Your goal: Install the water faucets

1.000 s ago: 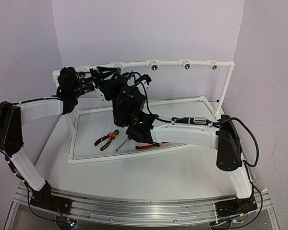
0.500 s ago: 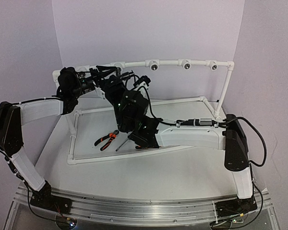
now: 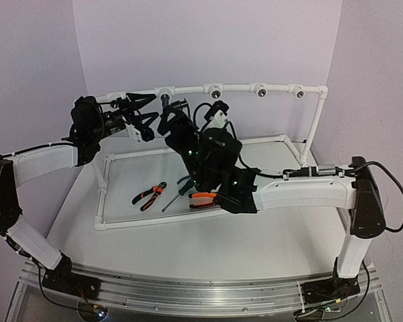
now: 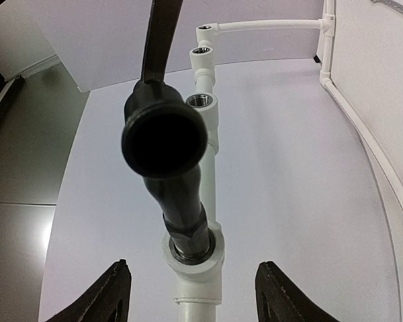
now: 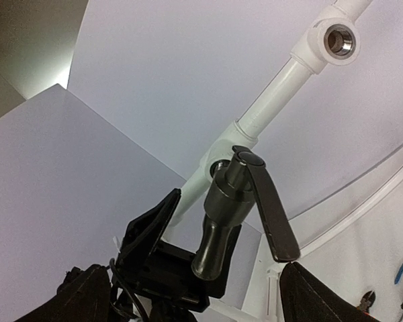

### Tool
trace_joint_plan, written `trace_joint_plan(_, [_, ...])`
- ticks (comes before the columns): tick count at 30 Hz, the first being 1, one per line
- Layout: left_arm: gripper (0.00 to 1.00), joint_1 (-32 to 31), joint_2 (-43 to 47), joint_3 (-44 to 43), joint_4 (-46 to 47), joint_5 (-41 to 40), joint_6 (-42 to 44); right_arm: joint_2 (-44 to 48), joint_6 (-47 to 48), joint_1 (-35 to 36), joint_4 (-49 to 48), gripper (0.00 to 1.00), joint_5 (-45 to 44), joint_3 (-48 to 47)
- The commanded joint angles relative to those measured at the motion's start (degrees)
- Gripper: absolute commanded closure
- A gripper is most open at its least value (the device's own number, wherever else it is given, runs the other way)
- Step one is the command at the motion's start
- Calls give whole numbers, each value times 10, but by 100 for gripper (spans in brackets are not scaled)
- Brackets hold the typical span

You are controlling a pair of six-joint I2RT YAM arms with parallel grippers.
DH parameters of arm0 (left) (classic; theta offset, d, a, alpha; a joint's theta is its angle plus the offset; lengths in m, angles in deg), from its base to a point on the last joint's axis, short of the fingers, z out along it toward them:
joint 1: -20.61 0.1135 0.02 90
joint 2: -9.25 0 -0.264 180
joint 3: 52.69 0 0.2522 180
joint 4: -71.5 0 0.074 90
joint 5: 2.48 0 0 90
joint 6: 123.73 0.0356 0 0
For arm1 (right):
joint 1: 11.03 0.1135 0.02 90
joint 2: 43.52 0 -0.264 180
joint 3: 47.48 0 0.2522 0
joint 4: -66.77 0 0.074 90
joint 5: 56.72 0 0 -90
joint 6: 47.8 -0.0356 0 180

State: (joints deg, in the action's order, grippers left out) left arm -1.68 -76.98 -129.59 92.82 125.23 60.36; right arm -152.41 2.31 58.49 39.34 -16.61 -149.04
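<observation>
Lilac walls, white table (image 3: 208,235), white pipe frame (image 3: 275,87) along the back with a row of round sockets.

Top view: left gripper (image 3: 140,115) and right gripper (image 3: 171,107) meet at the left end of the rear rail. The tap itself can just be made out among the dark fingers here. Orange-and-black pliers (image 3: 150,196) lie on the table inside the frame, well apart from the work.

Left wrist view: tap (image 4: 178,181) stands in a socket fitting (image 4: 193,268), its threaded end inside the collar and its round end facing the lens. The left fingers (image 4: 107,298) stand apart, one on each side of the pipe, and touch nothing. How far home the thread sits cannot be told.

Right wrist view: tap body points down and away from the rail, lever handle (image 5: 269,215) hanging alongside it. The right fingers (image 5: 87,298) are spread wide at the lower corners, clear of the tap. The left gripper sits just below the spout.

Handling judgement: small, rigid, probably light; the smooth dark finish looks slippery. The lever likely pivots, so it is a poor hold. Best grip is across the short cylindrical body near the collar, jaws square to its axis for turning.
</observation>
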Motion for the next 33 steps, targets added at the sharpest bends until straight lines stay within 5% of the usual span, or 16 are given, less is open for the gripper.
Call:
trace_joint_plan(1, [34,3,62,23,-39,-24,-29,68,29,12,-2,12,10,67])
trace_joint_plan(5, [33,3,128,64,-106,-41,-57,138,47,23,65,12,12,148])
trace_joint_plan(9, [30,3,216,94,-203,-74,-155,201,163,32,204,11,30,181])
trace_joint_plan(14, [25,2,302,96,-334,-142,-364,250,473,55,335,9,-10,178])
trace_joint_plan(20, [18,5,335,92,-461,-244,-623,268,889,66,322,8,-17,141])
trace_joint_plan(26, [16,31,359,141,-483,-208,-798,186,1281,63,291,8,66,37])
trace_joint_plan(33, [15,49,371,185,-457,-180,-844,79,1365,19,390,11,111,-111])
